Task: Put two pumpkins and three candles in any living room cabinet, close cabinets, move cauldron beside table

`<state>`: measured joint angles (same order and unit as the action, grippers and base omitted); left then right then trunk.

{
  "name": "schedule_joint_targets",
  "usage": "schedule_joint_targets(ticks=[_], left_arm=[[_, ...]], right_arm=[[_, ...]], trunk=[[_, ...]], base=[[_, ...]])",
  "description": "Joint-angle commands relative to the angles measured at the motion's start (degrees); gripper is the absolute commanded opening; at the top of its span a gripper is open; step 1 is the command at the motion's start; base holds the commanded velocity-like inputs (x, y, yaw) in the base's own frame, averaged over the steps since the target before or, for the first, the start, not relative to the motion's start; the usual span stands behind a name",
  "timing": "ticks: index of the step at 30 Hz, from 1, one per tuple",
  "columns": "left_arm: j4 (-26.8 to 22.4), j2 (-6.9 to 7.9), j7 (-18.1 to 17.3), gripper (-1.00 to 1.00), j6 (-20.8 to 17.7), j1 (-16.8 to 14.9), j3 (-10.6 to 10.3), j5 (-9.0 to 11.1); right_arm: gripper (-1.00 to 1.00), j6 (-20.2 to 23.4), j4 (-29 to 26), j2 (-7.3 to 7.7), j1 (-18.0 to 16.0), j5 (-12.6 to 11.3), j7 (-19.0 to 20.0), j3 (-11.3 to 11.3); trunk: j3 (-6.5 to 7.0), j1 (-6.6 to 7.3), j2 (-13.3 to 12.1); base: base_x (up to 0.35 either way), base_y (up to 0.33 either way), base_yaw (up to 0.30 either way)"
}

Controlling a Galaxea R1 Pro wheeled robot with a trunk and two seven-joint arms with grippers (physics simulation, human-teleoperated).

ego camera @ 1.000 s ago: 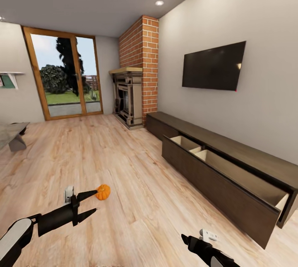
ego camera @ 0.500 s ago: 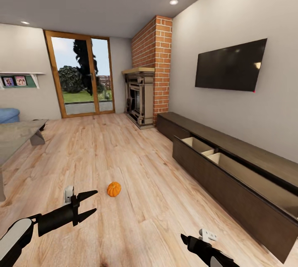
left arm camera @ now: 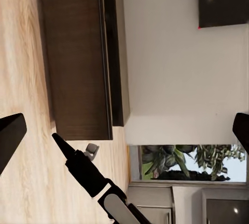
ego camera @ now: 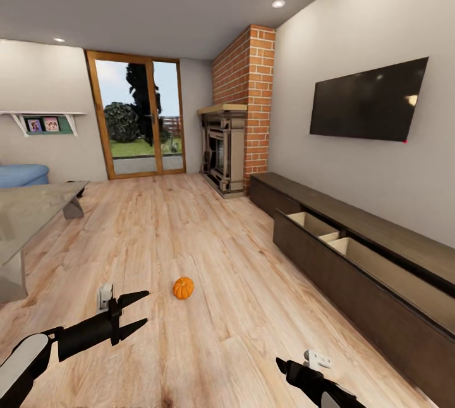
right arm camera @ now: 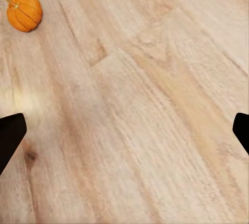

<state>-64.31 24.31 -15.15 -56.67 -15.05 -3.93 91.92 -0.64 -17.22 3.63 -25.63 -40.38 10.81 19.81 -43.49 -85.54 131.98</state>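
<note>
pumpkin (ego camera: 183, 288) on bare floor (ego camera: 189, 237) — cabinet (ego camera: 354, 256) drawer open

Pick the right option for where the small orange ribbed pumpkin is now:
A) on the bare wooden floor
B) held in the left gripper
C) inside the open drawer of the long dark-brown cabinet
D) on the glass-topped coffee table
A: the small orange ribbed pumpkin sits on the wooden floor, apart from the open left gripper and the long dark-brown cabinet.

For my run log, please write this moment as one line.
pumpkin: on floor | cabinet: drawer open | left gripper: open, empty | right gripper: open, empty
</note>
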Motion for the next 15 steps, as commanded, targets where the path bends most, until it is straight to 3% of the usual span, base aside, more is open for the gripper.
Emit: schedule_joint_targets(ticks=[1,6,15], left_arm=[[0.1,0.04,-0.6,1.0,0.0,-0.1,-0.1,-0.4],[0.1,0.04,-0.6,1.0,0.0,-0.1,-0.1,-0.4],[0.1,0.02,-0.6,1.0,0.1,-0.1,-0.1,-0.4]], right_arm=[[1.0,-0.1,0.0,0.06,0.0,-0.6,0.1,0.4],[1.0,-0.1,0.0,0.06,0.0,-0.6,0.2,0.4],[1.0,-0.1,0.0,0.06,0.0,-0.6,0.5,0.4]], trunk=[[-0.02,0.01,0.0],[0.15,0.01,0.0],[0.18,0.01,0.0]], base=[[0.019,0.0,0.241],[0.205,0.0,0.209],[0.279,0.0,0.024]])
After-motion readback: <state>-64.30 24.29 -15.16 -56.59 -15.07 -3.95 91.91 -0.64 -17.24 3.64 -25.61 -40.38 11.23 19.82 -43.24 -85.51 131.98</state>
